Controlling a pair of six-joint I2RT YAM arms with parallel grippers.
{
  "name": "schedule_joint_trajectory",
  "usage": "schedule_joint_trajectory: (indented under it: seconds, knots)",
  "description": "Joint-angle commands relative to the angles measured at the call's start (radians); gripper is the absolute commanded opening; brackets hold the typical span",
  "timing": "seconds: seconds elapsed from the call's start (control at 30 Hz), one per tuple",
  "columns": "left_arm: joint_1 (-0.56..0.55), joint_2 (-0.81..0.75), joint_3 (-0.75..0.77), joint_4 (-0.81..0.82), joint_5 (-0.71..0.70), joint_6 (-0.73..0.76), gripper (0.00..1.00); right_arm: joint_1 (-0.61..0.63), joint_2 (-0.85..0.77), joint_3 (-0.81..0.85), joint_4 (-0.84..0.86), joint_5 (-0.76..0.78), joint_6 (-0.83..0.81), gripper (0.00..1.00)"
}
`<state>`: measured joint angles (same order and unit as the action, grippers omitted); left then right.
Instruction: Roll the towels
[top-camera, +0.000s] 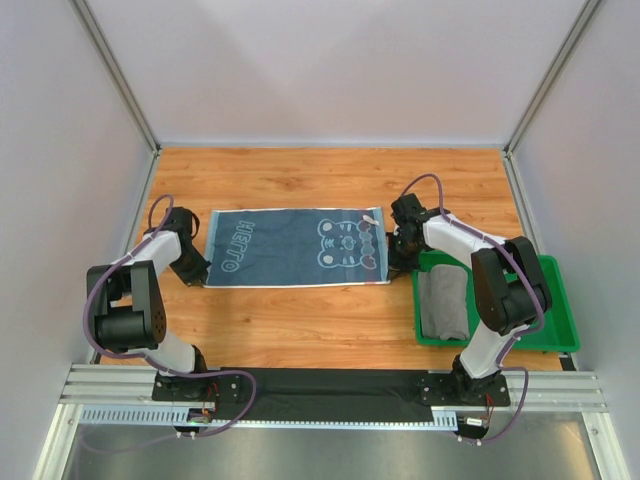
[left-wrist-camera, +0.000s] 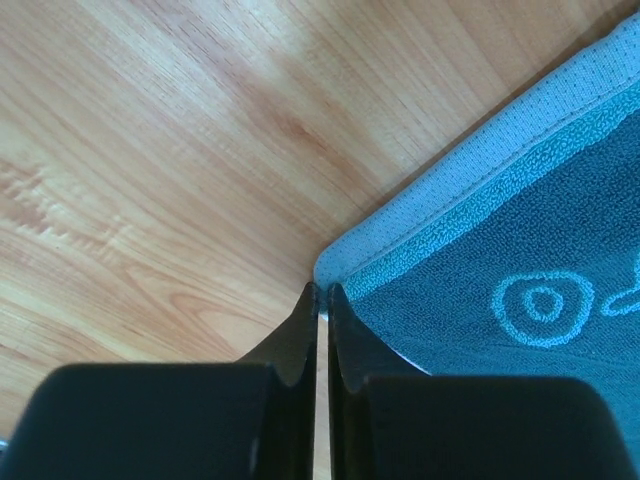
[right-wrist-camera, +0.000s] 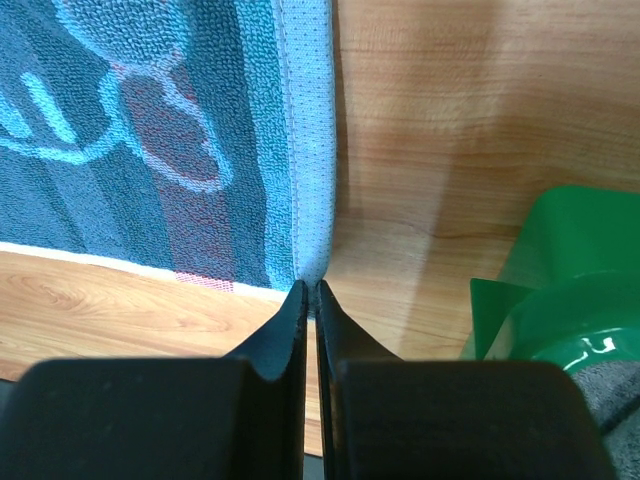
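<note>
**Top external.** Dark blue cloth towel (top-camera: 295, 245) with white lettering: spread flat at mid-desk, lettering at its left end, animal outlines at its right. Wooden desk (top-camera: 300, 325). Left gripper (top-camera: 197, 272): at the towel's near-left corner. Right gripper (top-camera: 397, 260): at the near-right corner. Green plastic tray (top-camera: 562, 310): near-right corner of the desk, just beside the blue towel's right edge. It holds a folded plain grey towel (top-camera: 443, 303).

**Left wrist.** Left gripper's jaws drawn together with a hairline slit between. Tips touch the pale hem at the towel corner. Cannot tell whether cloth is nipped.

**Right wrist.** Right gripper's jaws likewise closed, tips meeting the hem corner. Grip on the cloth cannot be told. A dull red patch (right-wrist-camera: 170, 130) sits inside the white outline, with the tray edge to the right.
</note>
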<state>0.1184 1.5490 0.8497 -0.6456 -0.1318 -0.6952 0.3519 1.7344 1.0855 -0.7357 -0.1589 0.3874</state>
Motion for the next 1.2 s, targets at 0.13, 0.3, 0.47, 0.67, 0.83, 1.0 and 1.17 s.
schedule_joint_trajectory:
  seconds: [0.13,0.3,0.47,0.67,0.83,1.0,1.17]
  knots:
    - [0.004,-0.035,-0.003,-0.052,0.046,0.013,0.00,-0.007,-0.053,-0.010,-0.007,-0.028,0.004,0.00]
    - [0.004,-0.202,-0.031,-0.152,0.112,0.043,0.00,-0.008,-0.136,-0.084,-0.014,-0.001,0.037,0.00]
    - [-0.002,-0.291,-0.003,-0.238,0.246,0.123,0.00,-0.010,-0.216,-0.113,-0.030,-0.033,0.061,0.00]
    - [0.000,-0.366,0.090,-0.305,0.267,0.163,0.00,-0.022,-0.204,-0.043,-0.063,-0.094,0.061,0.00]
    - [0.000,-0.340,0.251,-0.362,0.222,0.223,0.00,-0.068,-0.130,0.086,-0.128,-0.094,0.036,0.00]
    - [0.000,-0.239,0.368,-0.388,0.162,0.246,0.00,-0.099,-0.035,0.266,-0.182,-0.091,0.010,0.00]
    - [0.000,-0.119,0.428,-0.356,0.204,0.247,0.00,-0.099,0.089,0.402,-0.220,-0.110,0.014,0.00]
